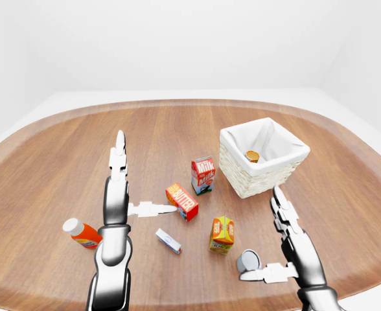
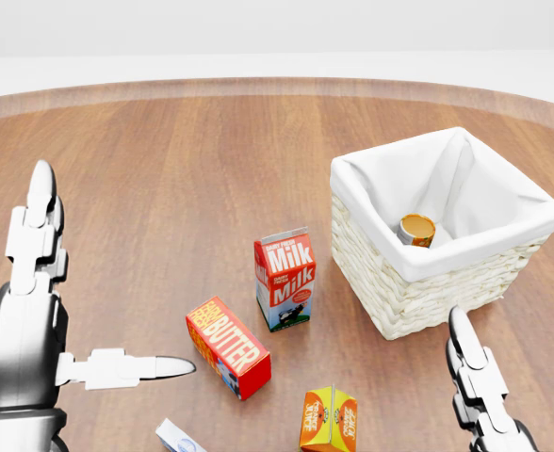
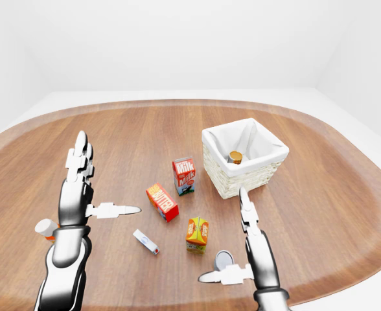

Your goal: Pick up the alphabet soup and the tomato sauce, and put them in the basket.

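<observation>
Wide wooden table [image 1: 61,149], seen from above the robot's arms. At far right, white-lined square wicker basket [image 1: 278,173]; inside it, a small can with an orange-brown lid [image 1: 252,156], upright against the liner, label unreadable, so not told whether soup or sauce. At near right, a second small can with grey metal end [image 1: 247,261], standing upright on the wood, just left of the right hand [image 1: 288,256] and just beyond its thumb; judged the remaining task can.

Right hand: fingers [image 1: 280,202] spread wide and straight, thumb out to the left, holding nothing. Left hand [image 1: 119,194]: raised at left, likewise spread wide, empty.

Between the hands: red-and-white milk carton [image 1: 203,175] upright, red butter box [image 1: 181,201], orange juice carton [image 1: 222,234], small white flat packet [image 1: 168,241]. At near left, orange bottle with white cap [image 1: 81,233] on its side.

Handling, as judged: rigid, smooth metal cylinder, moderately heavy for its size, liable to tip when nudged. Best taken across the curved wall at mid-length, thumb opposing fingers, not by the flat ends.
</observation>
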Available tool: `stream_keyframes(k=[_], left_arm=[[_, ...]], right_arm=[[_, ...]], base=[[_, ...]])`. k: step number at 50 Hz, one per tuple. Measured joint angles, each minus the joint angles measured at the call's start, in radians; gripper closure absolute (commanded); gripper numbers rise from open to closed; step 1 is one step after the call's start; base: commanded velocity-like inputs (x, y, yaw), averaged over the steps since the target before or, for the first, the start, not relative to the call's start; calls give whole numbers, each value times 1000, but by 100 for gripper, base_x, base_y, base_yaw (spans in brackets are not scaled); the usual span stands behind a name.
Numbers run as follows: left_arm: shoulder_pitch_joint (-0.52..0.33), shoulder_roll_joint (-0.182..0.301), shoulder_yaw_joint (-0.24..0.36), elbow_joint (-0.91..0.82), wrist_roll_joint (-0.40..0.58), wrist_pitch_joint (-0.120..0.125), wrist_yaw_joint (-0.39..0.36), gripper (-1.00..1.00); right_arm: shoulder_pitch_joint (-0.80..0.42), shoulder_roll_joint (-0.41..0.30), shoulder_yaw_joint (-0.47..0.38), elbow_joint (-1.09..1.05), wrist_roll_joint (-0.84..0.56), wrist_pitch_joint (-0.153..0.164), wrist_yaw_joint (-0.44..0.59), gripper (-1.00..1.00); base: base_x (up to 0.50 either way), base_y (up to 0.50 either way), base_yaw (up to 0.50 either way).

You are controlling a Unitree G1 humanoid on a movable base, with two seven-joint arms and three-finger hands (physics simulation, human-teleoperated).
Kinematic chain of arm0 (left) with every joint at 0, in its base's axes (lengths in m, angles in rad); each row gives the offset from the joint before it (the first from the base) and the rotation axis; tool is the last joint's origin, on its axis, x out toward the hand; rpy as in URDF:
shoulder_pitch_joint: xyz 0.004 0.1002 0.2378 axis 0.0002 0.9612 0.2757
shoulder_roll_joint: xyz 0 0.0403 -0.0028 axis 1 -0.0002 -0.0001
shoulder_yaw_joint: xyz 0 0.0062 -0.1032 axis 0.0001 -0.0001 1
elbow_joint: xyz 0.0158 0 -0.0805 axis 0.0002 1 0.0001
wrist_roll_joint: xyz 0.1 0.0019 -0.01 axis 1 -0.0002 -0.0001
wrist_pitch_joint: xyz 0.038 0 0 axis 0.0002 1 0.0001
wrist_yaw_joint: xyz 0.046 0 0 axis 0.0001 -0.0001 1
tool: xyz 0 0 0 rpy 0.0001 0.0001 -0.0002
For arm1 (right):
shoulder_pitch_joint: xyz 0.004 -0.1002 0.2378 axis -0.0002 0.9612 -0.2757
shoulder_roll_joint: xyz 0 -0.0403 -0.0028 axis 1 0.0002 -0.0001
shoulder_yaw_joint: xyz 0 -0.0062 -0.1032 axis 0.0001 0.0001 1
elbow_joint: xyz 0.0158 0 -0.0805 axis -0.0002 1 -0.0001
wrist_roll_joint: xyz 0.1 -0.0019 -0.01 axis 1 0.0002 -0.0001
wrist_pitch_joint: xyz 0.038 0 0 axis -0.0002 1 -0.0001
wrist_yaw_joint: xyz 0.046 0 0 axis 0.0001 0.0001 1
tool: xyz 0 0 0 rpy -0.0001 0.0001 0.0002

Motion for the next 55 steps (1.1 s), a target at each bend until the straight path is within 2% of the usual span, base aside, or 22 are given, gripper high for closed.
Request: stream_keyframes(k=[55], left_arm=[[-1,0,2,11,-2,0,8,-100]], right_arm=[[27,22,-39,154,-23,0,29,-100]], base=[[0,0,0]])
